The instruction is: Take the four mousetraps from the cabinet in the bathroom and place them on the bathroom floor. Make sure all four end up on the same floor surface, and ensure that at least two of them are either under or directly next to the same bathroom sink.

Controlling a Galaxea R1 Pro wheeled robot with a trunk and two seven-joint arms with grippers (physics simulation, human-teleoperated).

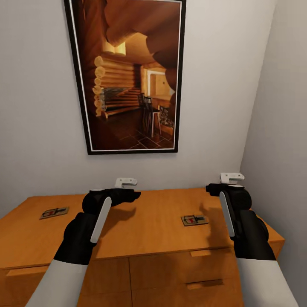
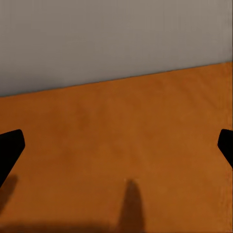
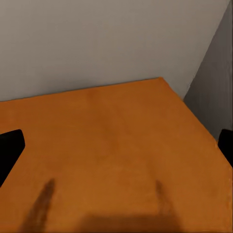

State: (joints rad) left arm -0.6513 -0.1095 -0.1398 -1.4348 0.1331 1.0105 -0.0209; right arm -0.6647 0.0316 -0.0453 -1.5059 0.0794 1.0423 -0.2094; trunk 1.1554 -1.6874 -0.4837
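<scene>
As the head camera looked down, an orange wooden dresser stood against a grey wall under a framed picture of a log-cabin interior. Two mousetraps lay flat on its top: one near the left end, another toward the right, well apart. Left gripper hovered over the middle of the top, between the traps and touching neither; right gripper hovered near the right rear corner, just beyond the right trap. From the left wrist, the left gripper's dark fingertips sat at opposite frame edges, spread wide, bare orange wood between them. From the right wrist, fingertips likewise spread wide over the dresser's corner, holding nothing.
</scene>
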